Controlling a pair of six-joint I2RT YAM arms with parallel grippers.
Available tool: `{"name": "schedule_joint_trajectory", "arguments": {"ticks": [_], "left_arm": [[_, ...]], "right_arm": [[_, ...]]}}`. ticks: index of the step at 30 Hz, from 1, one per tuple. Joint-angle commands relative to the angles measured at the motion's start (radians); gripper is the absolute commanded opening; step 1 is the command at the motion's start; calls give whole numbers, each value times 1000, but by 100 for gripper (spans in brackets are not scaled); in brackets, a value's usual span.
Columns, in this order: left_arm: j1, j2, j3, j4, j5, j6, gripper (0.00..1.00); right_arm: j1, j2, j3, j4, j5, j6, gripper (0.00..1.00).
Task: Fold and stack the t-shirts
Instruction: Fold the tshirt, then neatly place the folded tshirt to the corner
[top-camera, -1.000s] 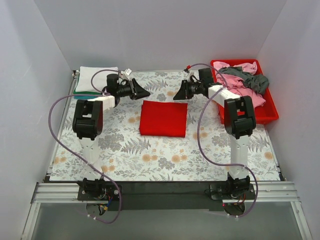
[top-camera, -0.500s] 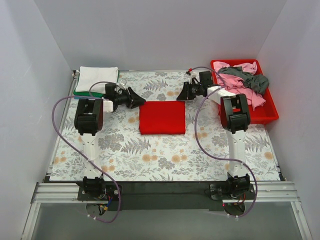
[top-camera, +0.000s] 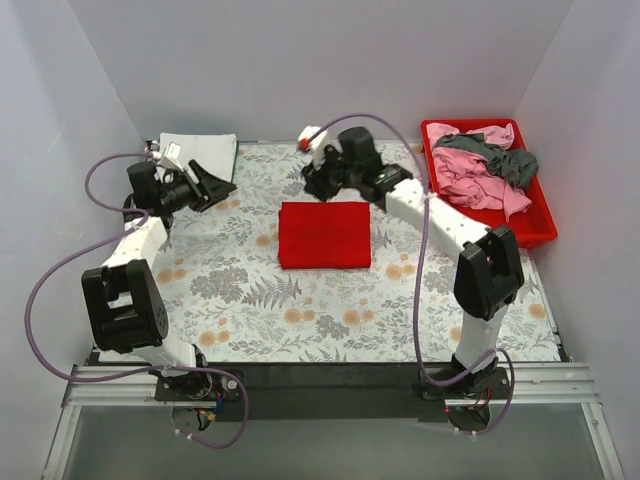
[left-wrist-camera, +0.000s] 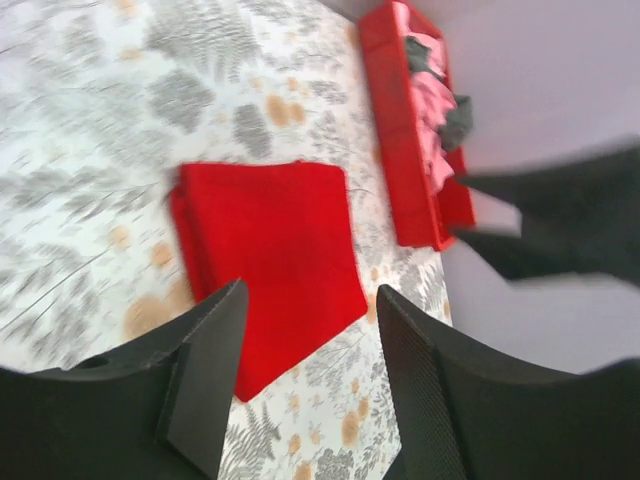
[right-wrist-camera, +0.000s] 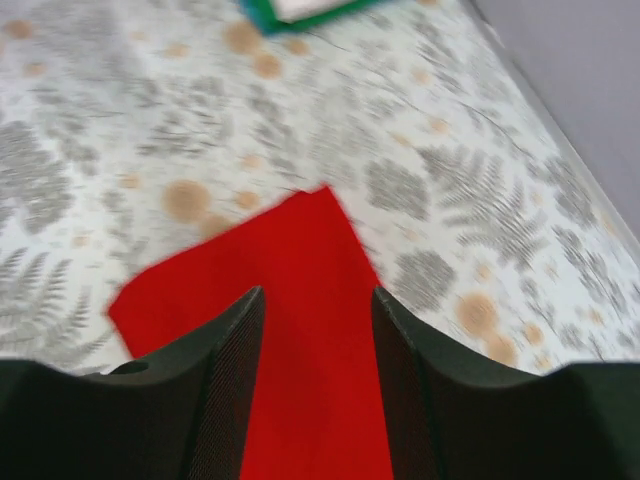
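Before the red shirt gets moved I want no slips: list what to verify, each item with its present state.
1. The red t-shirt is folded flat: ok.
2. The left pincer is open and empty: ok.
3. The right pincer is open, empty, over the red t-shirt's far edge: ok.
4. The folded stack is free of the left pincer: cannot tell, they overlap from above.
5. The red tray is emptied: not ok, the pink t-shirt and grey t-shirt lie crumpled inside.

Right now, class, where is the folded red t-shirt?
Top view: the folded red t-shirt lies centred on the table, between the white folded stack far left and the red tray far right.
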Motion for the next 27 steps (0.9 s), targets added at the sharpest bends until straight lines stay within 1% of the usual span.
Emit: {"name": "schedule_joint_trajectory", "arguments": {"ticks": [1, 2, 5, 7, 10, 15, 19, 20, 25, 27], "left_arm": [[65, -47, -100, -193, -79, 55, 54], [94, -73, -108, -216, -93, 62, 55], [134, -75, -107, -303, -139, 80, 59], [137, -72, -114, -339, -157, 112, 61], [140, -72, -142, -350, -155, 129, 61], [140, -67, -159, -350, -138, 138, 61], [140, -63, -162, -345, -135, 141, 61], [140, -63, -163, -340, -139, 140, 61], [140, -69, -182, -328, -132, 146, 62], [140, -72, -194, -320, -128, 148, 62]], "right_arm": [[174, -19, -88, -97, 198, -144, 54], [203, -17, -96, -103, 231, -152, 53], [315, 5, -107, -111, 277, -154, 53], [380, 33, -92, -126, 298, -147, 53], [428, 116, -32, -154, 311, -129, 52], [461, 220, 43, -155, 311, -117, 51], [474, 274, 54, -162, 311, -117, 49], [475, 292, 53, -160, 342, -117, 49], [477, 320, 34, -160, 385, -115, 49], [481, 300, 17, -160, 377, -117, 49]]}}
